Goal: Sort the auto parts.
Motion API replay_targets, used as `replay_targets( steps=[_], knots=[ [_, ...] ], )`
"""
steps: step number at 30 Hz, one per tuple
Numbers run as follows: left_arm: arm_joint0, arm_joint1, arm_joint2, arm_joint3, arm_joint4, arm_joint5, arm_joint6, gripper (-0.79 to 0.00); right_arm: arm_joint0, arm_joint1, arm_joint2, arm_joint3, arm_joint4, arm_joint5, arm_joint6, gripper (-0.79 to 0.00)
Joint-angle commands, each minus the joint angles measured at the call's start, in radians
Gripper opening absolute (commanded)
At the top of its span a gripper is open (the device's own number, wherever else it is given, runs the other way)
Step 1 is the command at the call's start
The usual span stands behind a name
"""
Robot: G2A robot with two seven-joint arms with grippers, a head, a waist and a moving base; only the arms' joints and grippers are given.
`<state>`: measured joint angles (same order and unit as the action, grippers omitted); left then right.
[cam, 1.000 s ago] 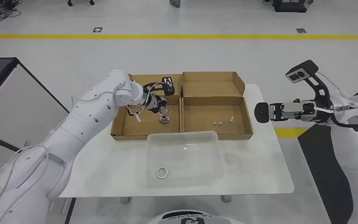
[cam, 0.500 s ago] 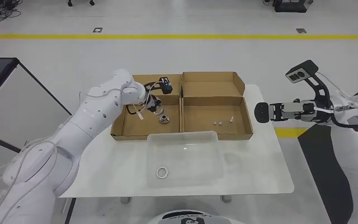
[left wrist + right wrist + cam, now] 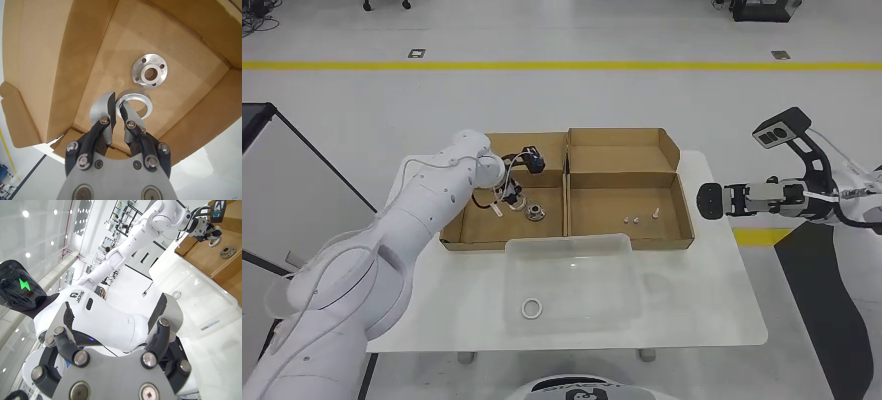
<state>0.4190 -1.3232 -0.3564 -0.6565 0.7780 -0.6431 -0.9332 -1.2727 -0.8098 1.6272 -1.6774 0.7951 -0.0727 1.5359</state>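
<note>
My left claw (image 3: 118,111) is nearly closed, pinching the wall of a metal ring (image 3: 148,106): one finger sits inside the hole, the other outside. I judge this to be the surest hold on a thin, round part. I hold the ring over the left box (image 3: 467,225), at the upper left of the top view. It hangs just beside the flange (image 3: 136,69) lying on the box floor, and seems not to touch it. I take this box to be the place for the larger metal rounds, since the small parts (image 3: 642,214) lie apart in the right box (image 3: 602,215). The tub (image 3: 567,240) at lower centre holds one white ring (image 3: 532,308), not yet sorted. My right claw (image 3: 115,302) is spread wide and holds nothing, off the right edge of the desk (image 3: 702,300), out of the way.
</note>
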Motion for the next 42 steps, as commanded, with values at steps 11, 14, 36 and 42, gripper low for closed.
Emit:
replay_targets(
  steps=[11,14,36,42],
  knots=[
    [-0.016,-0.085,0.037,0.165,0.052,0.015,0.037,-0.785,0.000,0.000,0.000,0.000,0.000,0.000,0.000,0.000],
    [-0.019,-0.102,0.042,0.201,0.060,0.013,0.047,-0.785,0.000,0.000,0.000,0.000,0.000,0.000,0.000,0.000],
    [-0.034,-0.191,0.048,0.361,0.087,-0.040,0.061,-0.058,0.000,0.000,0.000,0.000,0.000,0.000,0.000,0.000],
    [-0.049,-0.199,0.040,0.386,0.087,-0.060,0.072,-0.006,0.000,0.000,0.000,0.000,0.000,0.000,0.000,0.000]
  ],
)
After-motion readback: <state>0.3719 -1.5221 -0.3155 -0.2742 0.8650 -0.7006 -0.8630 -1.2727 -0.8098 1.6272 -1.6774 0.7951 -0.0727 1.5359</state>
